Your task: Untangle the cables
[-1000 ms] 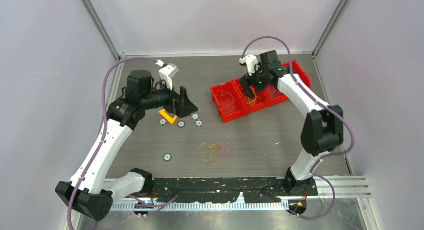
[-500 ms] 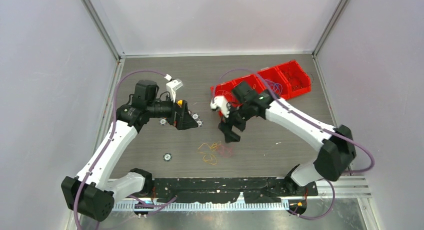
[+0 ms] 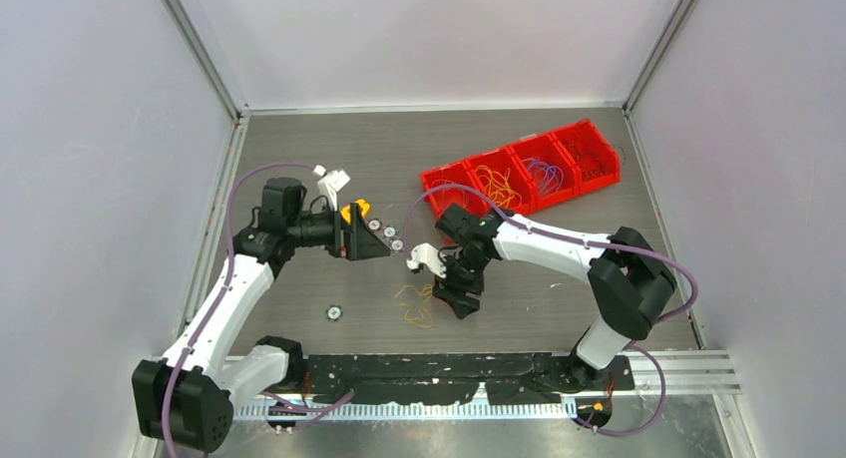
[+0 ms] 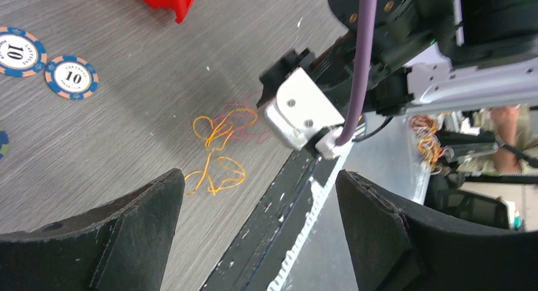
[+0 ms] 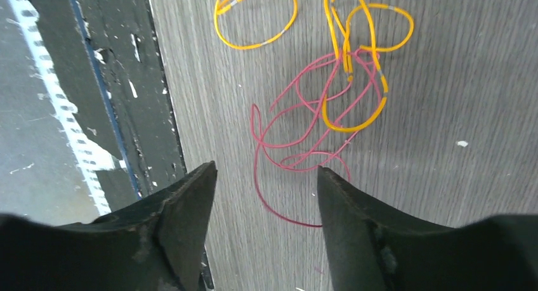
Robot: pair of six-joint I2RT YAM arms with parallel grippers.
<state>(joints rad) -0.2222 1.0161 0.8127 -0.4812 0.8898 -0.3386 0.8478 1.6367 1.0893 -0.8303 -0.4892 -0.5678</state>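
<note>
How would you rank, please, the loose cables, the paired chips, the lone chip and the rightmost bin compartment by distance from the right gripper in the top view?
From the right gripper:
1. The loose cables, just left of it.
2. The paired chips, back-left, by the left gripper.
3. The lone chip, farther left.
4. The rightmost bin compartment, back right.

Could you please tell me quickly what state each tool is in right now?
Left tool: open, holding nothing.
Right tool: open, holding nothing, poised over the cables.
</note>
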